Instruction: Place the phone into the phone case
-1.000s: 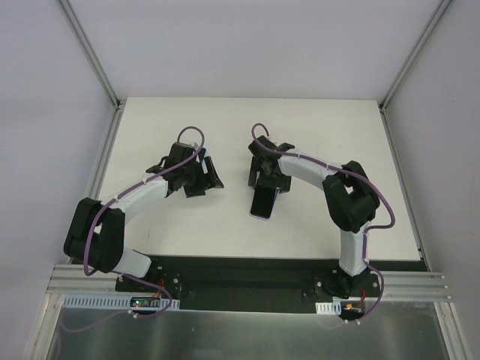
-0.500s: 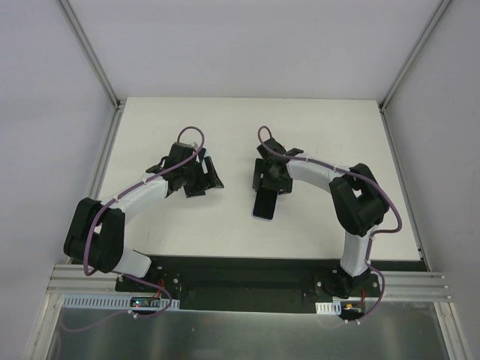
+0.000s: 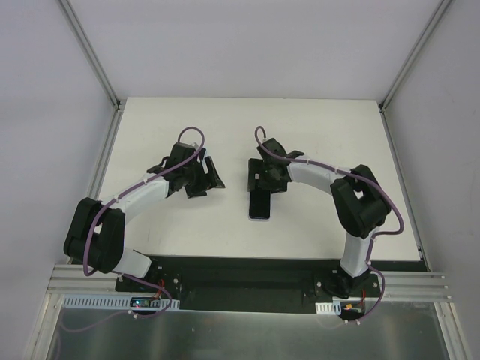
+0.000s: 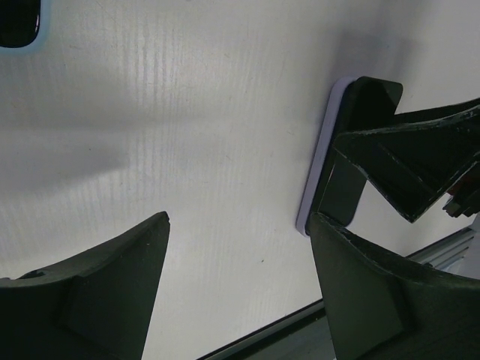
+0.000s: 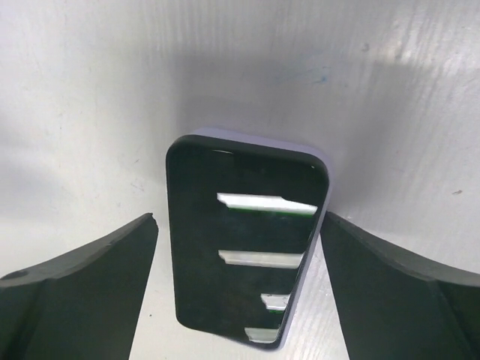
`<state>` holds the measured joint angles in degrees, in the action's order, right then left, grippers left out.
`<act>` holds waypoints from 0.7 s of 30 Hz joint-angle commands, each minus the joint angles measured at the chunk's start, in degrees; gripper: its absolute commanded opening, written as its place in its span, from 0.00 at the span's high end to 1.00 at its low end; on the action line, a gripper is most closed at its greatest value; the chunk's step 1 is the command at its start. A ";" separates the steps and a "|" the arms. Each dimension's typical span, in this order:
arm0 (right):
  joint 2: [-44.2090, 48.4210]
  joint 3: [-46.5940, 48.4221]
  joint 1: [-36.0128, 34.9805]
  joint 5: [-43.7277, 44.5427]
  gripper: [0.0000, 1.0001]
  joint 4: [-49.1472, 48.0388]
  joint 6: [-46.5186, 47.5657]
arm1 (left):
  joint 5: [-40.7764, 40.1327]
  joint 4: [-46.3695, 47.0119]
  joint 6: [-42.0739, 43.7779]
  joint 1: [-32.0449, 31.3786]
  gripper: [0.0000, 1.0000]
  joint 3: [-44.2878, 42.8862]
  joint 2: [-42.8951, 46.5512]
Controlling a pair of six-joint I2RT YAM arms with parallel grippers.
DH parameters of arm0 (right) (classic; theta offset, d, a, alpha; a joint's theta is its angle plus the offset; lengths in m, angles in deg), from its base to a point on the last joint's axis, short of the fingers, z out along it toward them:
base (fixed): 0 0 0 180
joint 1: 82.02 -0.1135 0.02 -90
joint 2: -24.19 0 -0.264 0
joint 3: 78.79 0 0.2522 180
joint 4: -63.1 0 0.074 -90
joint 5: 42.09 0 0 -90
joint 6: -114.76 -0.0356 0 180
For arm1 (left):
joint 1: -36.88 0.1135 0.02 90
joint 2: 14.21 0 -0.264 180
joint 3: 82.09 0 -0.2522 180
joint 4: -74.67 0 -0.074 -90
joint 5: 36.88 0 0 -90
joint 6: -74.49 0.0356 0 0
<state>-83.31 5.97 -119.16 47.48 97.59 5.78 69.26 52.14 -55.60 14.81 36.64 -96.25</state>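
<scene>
The phone (image 3: pixel 260 207) lies flat on the white table, black glass up, with a lavender rim around it. I cannot tell whether that rim is the phone case. My right gripper (image 3: pixel 263 183) is open at the phone's far end. In the right wrist view the phone (image 5: pixel 240 255) lies between the two fingers (image 5: pixel 90 277); the right one is almost at its edge. My left gripper (image 3: pixel 204 178) stands open to the left with only bare table between its fingers (image 4: pixel 97 292). Its camera sees the phone (image 4: pixel 319 176) under the right gripper's fingers.
A dark rounded corner with a pale blue rim (image 4: pixel 19 22) pokes into the top left of the left wrist view; what it is I cannot tell. The table's black front edge (image 3: pixel 240 264) runs a little way in front of the phone. Grey walls enclose the other three sides.
The phone has swung from a slant to lying straight, front to back. My right gripper shifted a little left over its far end and its jaws narrowed slightly. The left arm is still.
</scene>
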 commanded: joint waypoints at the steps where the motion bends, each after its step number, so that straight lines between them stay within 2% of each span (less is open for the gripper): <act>1: 2.82 -1.30 -0.82 -2.56 0.07 0.54 0.87 | 0.03 0.95 -1.39 -1.57 0.26 -1.71 0.83; 5: 7.56 -2.62 0.23 -1.94 0.00 1.42 2.19 | 0.29 0.95 -1.56 -2.89 0.29 -3.12 -0.92; 6: 8.18 -3.23 1.62 -3.51 0.03 1.16 2.28 | 0.64 1.21 -1.48 -3.16 0.31 -3.90 -1.36; 8: 10.11 -5.94 3.56 -6.15 0.03 0.19 2.20 | 1.17 1.65 -1.39 -4.38 0.38 -4.61 -2.94; 10: 11.69 -8.67 6.64 -11.51 0.01 -3.93 2.19 | 1.70 2.36 -1.13 -5.53 0.41 -6.10 -4.09; 13: 14.77 -13.51 9.89 -16.18 0.06 -8.51 2.98 | 0.56 2.80 -1.12 -7.38 0.41 -7.60 -6.46; 17: 16.53 -16.15 11.48 -19.96 0.18 -11.49 4.30 | 1.70 4.29 -1.39 -8.61 0.43 -9.44 -11.81; 21: 17.15 -19.58 12.62 -24.34 0.20 -15.36 2.55 | 3.89 6.66 -2.00 -9.40 0.49 -11.72 -16.04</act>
<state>-68.87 -11.34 -107.16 30.13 88.39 8.53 70.49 55.68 -56.85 6.11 27.97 -109.18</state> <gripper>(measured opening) 0.803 0.534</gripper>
